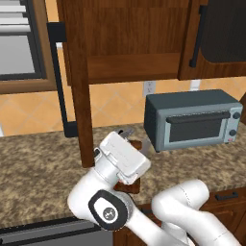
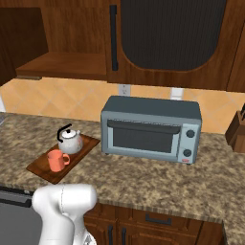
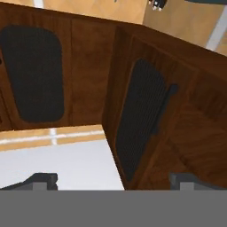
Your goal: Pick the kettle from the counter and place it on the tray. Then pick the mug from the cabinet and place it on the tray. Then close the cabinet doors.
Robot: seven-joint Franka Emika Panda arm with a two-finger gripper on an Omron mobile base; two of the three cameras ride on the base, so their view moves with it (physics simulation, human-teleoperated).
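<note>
On the tray [image 2: 44, 168]: kettle [image 2: 70, 141] and mug [image 2: 56, 161]. Cabinet doors [image 2: 172, 40] open. Gripper [image 3: 113, 181] jaws wide, empty.

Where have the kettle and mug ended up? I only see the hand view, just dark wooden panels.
Observer: The small silver-grey kettle with a black arched handle sits on the flat reddish-brown wooden tray.
Visitor: And the mug?
Observer: The coral-orange cylindrical mug stands on that tray too, in front of the kettle.
Visitor: What's near them?
Observer: A grey toaster oven stands on the speckled granite counter, right of the tray.
Visitor: Is the cabinet shut?
Observer: No, its dark brown wooden door stands open, showing the inner shelf.
</note>
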